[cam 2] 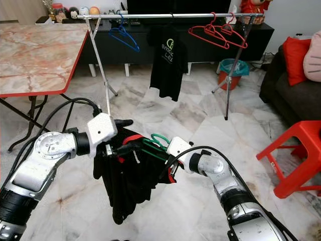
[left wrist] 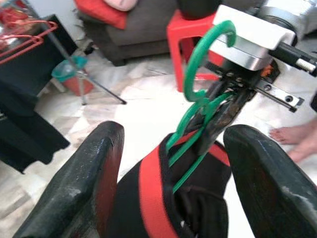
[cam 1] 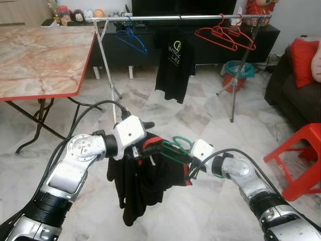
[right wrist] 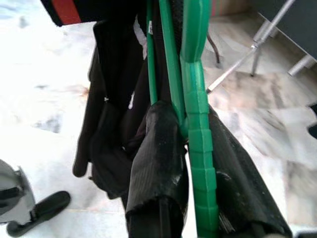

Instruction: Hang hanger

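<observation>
Both arms are up in front of the robot, and the green hanger (cam 1: 175, 149) hangs between them with a black garment (cam 1: 138, 183) drooping from it, well short of the clothes rail (cam 1: 175, 17). The right gripper (right wrist: 195, 163) is clenched on one shoulder of the hanger, plain in the right wrist view. The left gripper (left wrist: 171, 163) sits with fingers spread either side of the red collar; the left wrist view adds a person's bare foot (left wrist: 292, 139).

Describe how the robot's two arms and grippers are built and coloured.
Both arms are silver metal with black joint rings and black cables looping alongside. The left gripper and right gripper each have a white boxy wrist block and two long black fingers.
</observation>
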